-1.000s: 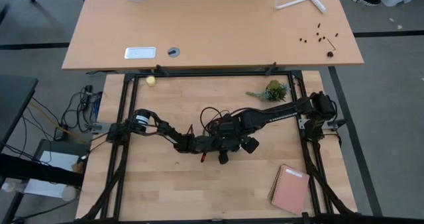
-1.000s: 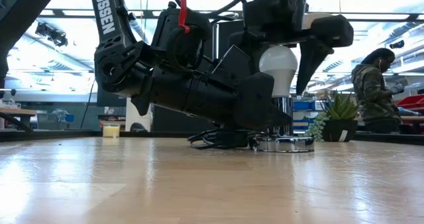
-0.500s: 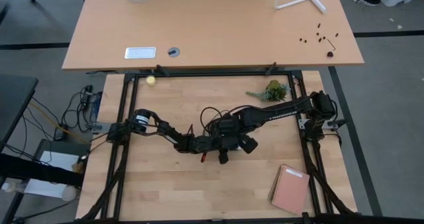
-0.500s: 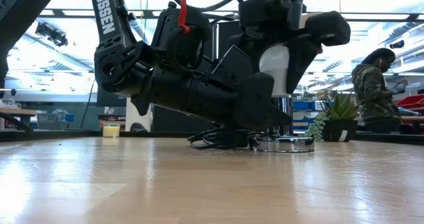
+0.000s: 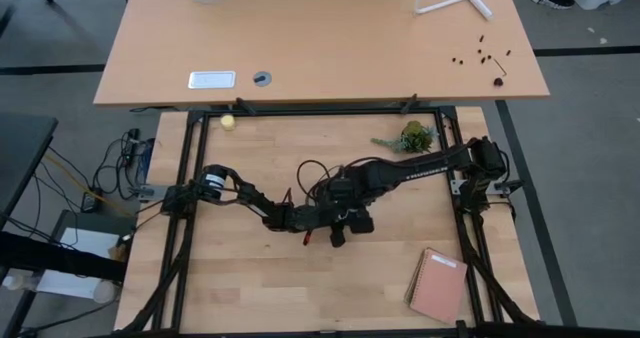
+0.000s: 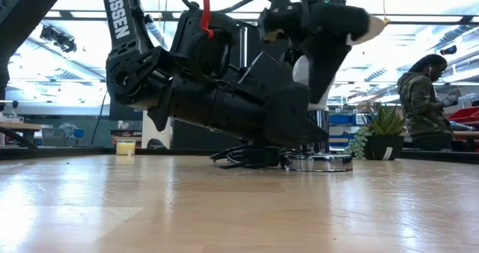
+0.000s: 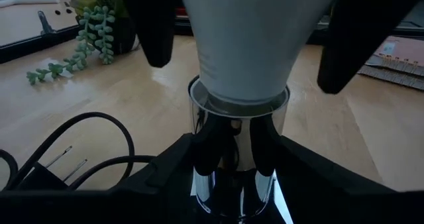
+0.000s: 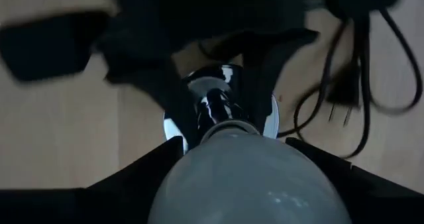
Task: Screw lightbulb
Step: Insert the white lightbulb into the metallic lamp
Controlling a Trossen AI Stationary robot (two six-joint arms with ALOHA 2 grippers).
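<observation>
The white lightbulb stands upright with its base in the chrome socket. The socket's round disc foot rests on the wooden table. My left gripper lies nearly level, low over the table, shut on the socket's upright chrome stem. My right gripper points straight down from above, its two fingers closed on the bulb's opposite sides. In the high view both grippers meet at mid-table, and the arms hide the bulb there. My left gripper pinches the socket's chrome stem between its two fingers, just below the bulb's neck. The fingers come in level from the table's left side and lie across the upright stem, while the foot stays on the table. My right gripper holds the bulb's wide glass part between its two fingers, one on each side. The fingers come from above, pointing down. The bulb stands upright, its base in the socket.
The socket's black cord coils just behind the grippers. A small green plant stands at the far right, a pink notebook lies at the near right, and a yellowish candle in a glass sits at the far left. A person stands beyond the table.
My right gripper has shut from wide open onto the bulb, then rolled about its downward axis while staying in place above the socket. My left gripper has kept still on the stem.
</observation>
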